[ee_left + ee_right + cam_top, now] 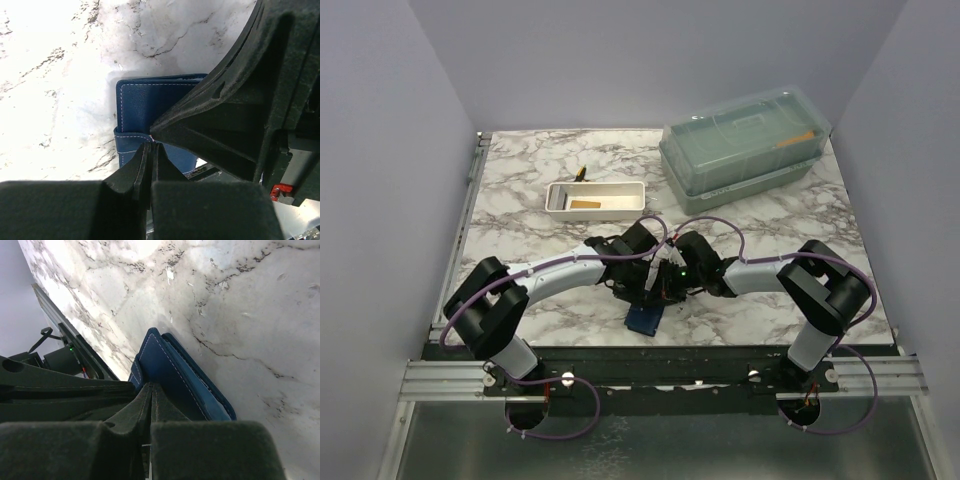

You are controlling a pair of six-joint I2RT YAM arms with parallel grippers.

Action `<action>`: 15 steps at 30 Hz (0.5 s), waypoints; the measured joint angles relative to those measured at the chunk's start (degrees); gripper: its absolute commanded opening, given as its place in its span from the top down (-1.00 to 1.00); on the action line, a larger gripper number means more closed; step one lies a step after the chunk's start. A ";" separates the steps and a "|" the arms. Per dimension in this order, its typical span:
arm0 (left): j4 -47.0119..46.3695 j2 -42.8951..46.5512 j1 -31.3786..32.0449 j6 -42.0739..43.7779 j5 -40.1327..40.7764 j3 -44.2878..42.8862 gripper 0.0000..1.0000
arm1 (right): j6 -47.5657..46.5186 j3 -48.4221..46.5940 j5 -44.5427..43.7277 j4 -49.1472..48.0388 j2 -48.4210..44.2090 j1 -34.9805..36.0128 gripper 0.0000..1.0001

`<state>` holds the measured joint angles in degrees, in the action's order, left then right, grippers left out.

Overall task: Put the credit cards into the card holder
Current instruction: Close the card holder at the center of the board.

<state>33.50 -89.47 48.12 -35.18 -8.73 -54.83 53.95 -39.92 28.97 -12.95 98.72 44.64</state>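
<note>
left wrist: left fingers (134, 172) and right fingers (140, 407) both clenched — tips at the card holder (145, 105).

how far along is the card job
Done: no card visibly in the card holder. In hand: left gripper and right gripper, both shut, sit at its edge; whether either pinches a flap is unclear. To do: an orange-tan card lies in the white tray.

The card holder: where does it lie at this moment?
In the top view, the card holder lies near the front edge of the marble table, about midway between left and right, nearer to the arm bases than the white tray.
</note>
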 measured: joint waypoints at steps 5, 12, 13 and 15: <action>-0.09 -0.20 0.07 0.00 0.07 0.00 1.00 | 0.00 -0.04 0.02 0.00 0.00 0.00 0.92; -0.33 -1.38 0.57 0.11 0.20 -0.04 1.00 | 0.00 -0.07 0.04 0.02 0.07 0.00 0.93; -0.33 -1.40 0.66 0.15 0.24 -0.07 1.00 | 0.00 -0.07 0.04 0.02 0.07 0.00 0.93; -0.31 -1.46 0.76 0.28 0.42 -0.13 1.00 | 0.00 -0.07 0.04 0.07 0.07 0.00 0.93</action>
<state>33.19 -90.94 48.88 -34.89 -8.32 -54.96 53.95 -39.99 29.02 -12.88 98.78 44.64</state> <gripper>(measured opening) 0.017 0.037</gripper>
